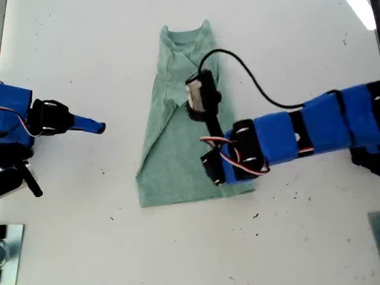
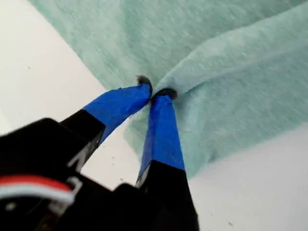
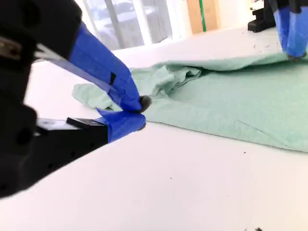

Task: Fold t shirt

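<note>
White table [image 1: 309, 47] carries the t shirt [image 1: 178, 160], folded narrow at its middle, where your first pincer [image 2: 155, 91] is clamped on a fabric edge while your second pincer [image 3: 137, 113], tips together, holds nothing beside it.

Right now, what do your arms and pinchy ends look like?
My first arm and second arm are black with bright blue wrapping and thin red and white wires. A black cable loops to the first arm's camera. My first end effector and second end effector each have two slim, pointed fingers covered in blue tape, with dark tips.
</note>
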`<state>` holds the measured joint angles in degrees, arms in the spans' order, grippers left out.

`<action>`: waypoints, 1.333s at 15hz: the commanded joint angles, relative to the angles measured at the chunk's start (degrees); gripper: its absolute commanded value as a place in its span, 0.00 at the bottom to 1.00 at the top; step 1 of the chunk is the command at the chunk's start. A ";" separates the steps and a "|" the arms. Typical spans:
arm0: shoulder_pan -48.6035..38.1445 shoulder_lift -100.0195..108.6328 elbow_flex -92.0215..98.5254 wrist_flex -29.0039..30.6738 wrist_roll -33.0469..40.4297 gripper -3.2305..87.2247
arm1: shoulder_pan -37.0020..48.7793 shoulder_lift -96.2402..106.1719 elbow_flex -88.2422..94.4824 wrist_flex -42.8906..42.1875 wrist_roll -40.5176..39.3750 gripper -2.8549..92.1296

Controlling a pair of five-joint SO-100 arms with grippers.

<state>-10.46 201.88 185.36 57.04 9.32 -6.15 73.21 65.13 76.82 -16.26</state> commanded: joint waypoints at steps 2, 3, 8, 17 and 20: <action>0.53 0.35 0.70 0.00 0.62 0.03 | -1.93 4.57 -4.48 2.02 1.58 0.31; 0.53 0.35 0.70 0.00 0.62 0.03 | -1.41 10.37 -3.60 4.57 1.49 0.31; 0.35 0.35 0.70 0.00 0.62 0.03 | 8.44 53.09 39.46 3.08 -5.71 0.27; 0.18 -0.62 0.62 -0.26 0.35 0.03 | 25.31 94.22 103.01 -13.27 -17.58 0.06; 5.27 -19.34 -13.18 -1.32 -7.65 0.03 | 25.84 92.72 102.83 -14.06 -17.93 0.06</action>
<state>-8.61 191.34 180.70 56.34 5.89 18.54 166.11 167.96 61.96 -33.31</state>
